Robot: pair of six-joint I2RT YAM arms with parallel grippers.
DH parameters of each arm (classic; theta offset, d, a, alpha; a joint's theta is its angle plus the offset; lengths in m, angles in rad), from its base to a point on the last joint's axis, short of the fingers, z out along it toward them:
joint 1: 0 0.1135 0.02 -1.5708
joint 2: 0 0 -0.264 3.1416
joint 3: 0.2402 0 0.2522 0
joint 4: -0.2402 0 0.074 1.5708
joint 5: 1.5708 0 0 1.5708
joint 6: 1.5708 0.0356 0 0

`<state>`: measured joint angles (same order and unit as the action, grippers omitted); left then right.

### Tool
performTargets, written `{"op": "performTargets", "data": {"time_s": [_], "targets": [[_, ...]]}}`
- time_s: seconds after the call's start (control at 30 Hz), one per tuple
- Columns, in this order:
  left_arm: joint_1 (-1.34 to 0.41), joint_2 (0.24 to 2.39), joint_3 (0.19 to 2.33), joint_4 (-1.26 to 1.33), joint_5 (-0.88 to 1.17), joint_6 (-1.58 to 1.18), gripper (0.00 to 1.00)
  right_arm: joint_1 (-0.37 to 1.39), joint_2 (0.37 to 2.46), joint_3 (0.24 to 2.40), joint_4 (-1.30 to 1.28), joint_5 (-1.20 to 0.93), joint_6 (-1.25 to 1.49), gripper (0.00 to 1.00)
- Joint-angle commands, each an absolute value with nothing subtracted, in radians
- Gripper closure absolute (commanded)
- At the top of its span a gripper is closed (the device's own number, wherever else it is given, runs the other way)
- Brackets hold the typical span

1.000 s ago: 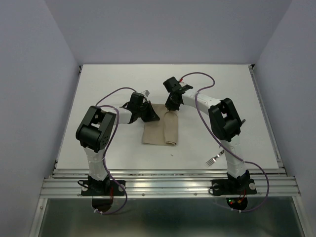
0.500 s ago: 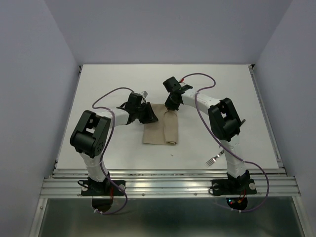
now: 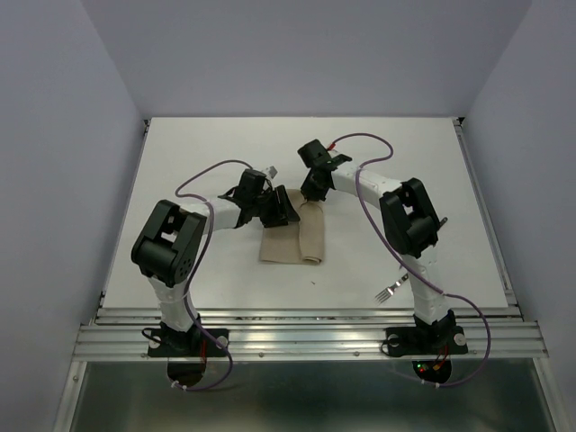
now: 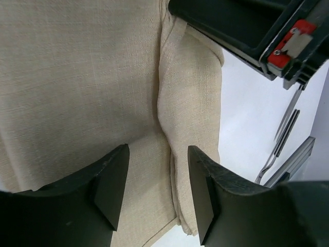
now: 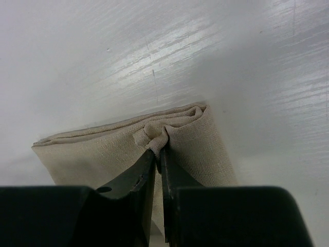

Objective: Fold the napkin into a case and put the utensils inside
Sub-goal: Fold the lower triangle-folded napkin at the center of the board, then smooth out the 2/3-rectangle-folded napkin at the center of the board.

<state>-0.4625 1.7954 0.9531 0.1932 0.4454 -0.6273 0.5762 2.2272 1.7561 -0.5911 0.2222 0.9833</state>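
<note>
While the right gripper (image 5: 158, 155) pinches a small bunch of cloth at the far edge of the napkin (image 3: 290, 236), its jaws clamped tight on the hem, the left gripper (image 4: 158, 157) hangs just above the cloth with its jaws spread and nothing between them. The napkin lies in the middle of the table (image 3: 198, 153), between the 2 arms, already doubled into a rough rectangle. A narrower flap (image 3: 311, 234) is folded over along its right side, and the left wrist view shows that flap's edge as a raised ridge running past the open fingers (image 4: 110, 180). The step in hand looks like the folding of the case, not yet the loading: the layers are stacked, but the pocket is loose and its far corner is puckered where the right gripper holds it. The fork (image 3: 389, 291) lies on the table near the right arm's base, well apart from the napkin and untouched; I cannot make out the knife for sure. The next move probably calls for the left gripper to come down on an edge of the cloth, close on 1 layer or the whole stack, and draw it over or press it flat while the right side anchors the far end. Soft cloth may slip, so both holds should be firm first.
</note>
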Motion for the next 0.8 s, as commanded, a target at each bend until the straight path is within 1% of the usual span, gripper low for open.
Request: {"op": "performTargets", "data": {"time_s": [0.0, 0.13, 0.17, 0.37, 0.47, 0.6, 0.77], "targets": [[-0.502, 1.819, 0.999, 0.229, 0.453, -0.646, 0.41, 0.568, 2.269, 1.741, -0.604, 0.233, 0.977, 0.85], [-0.523, 1.85, 1.019, 0.229, 0.448, -0.657, 0.46, 0.568, 2.266, 1.743, -0.604, 0.233, 0.974, 0.85], [-0.526, 1.853, 1.02, 0.229, 0.446, -0.663, 0.48, 0.568, 2.264, 1.743, -0.604, 0.233, 0.971, 0.85], [-0.538, 1.861, 1.031, 0.21, 0.442, -0.667, 0.56, 0.568, 2.253, 1.733, -0.604, 0.239, 0.974, 0.85], [-0.543, 1.864, 1.031, 0.21, 0.451, -0.673, 0.56, 0.568, 2.244, 1.723, -0.601, 0.244, 0.98, 0.85], [-0.554, 1.885, 1.032, 0.215, 0.456, -0.692, 0.53, 0.568, 2.235, 1.715, -0.589, 0.242, 0.985, 0.85], [-0.563, 1.916, 1.046, 0.242, 0.482, -0.718, 0.53, 0.568, 2.238, 1.713, -0.589, 0.232, 0.982, 0.85]]}}
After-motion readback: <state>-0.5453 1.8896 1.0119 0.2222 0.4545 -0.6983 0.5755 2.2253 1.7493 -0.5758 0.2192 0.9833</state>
